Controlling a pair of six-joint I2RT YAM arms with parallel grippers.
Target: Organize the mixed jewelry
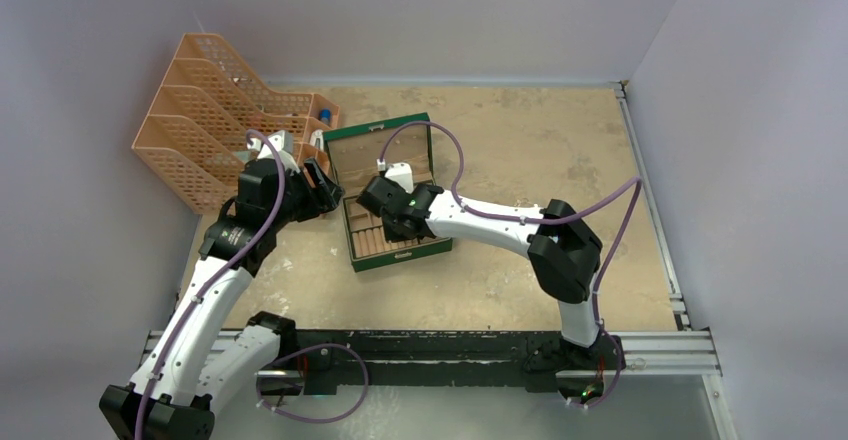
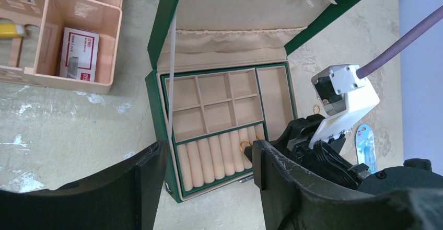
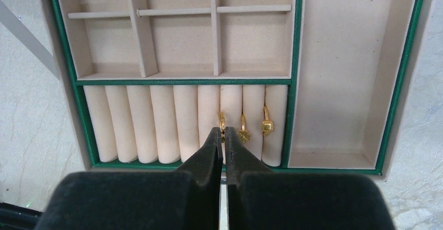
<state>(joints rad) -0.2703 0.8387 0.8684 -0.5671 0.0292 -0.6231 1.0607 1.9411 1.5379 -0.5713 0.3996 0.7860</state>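
The green jewelry box [image 3: 183,82] lies open, with a row of cream ring rolls along its near side. My right gripper [image 3: 223,130] is shut on a thin gold ring [image 3: 222,120], which stands in a slot between two rolls. Two more gold rings sit in the slots to its right: a clover one [image 3: 243,133] and a square one [image 3: 267,126]. In the left wrist view another gold ring [image 2: 315,110] lies on the table right of the box [image 2: 153,110]. My left gripper [image 2: 209,170] hovers open and empty beside the box's left side, near the lid.
An orange file rack [image 1: 215,120] stands at the back left, close behind my left gripper [image 1: 325,192]. A tan tray [image 2: 107,42] holds a staple box [image 2: 78,55]. A light-blue packet [image 2: 365,146] lies right of the box, beside the right wrist. The box lid [image 1: 380,128] stands upright.
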